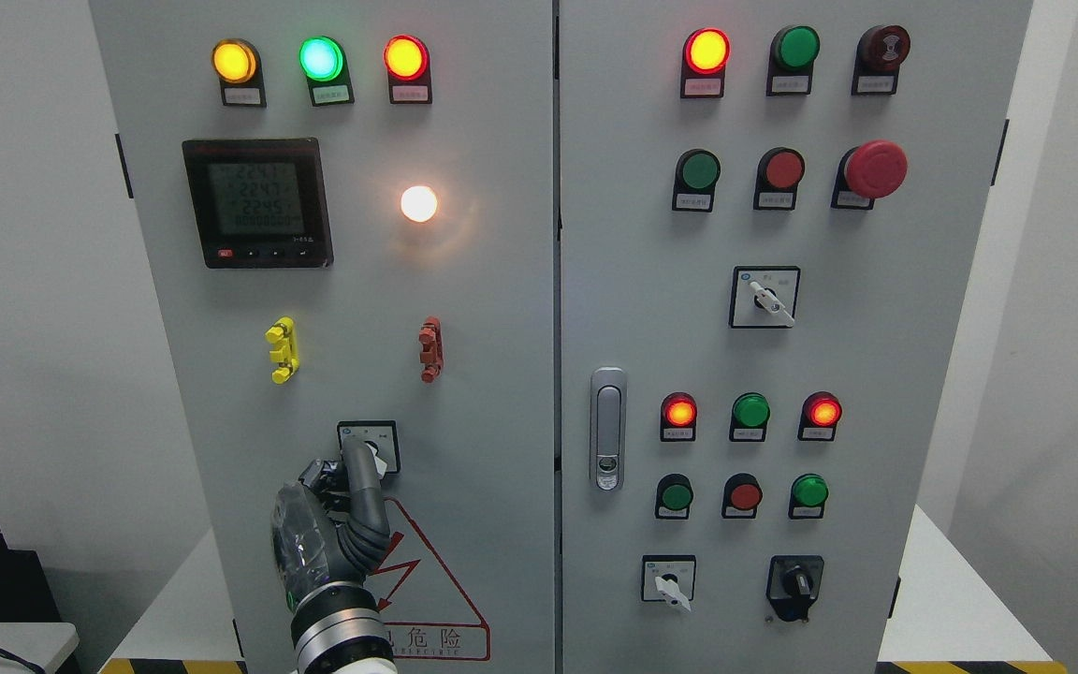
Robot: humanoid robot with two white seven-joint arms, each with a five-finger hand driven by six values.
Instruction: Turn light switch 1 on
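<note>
My left hand reaches up the cabinet's left door, one finger extended to the rotary switch low on that panel, seemingly at its knob so I can twist it; the white lamp above glows.

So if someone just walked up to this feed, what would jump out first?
The glowing white lamp mid-left door, with lit yellow, green and red lamps above it. Below, the left hand reaches up with a finger at the selector switch. On the right door, the red mushroom button stands out.
</note>
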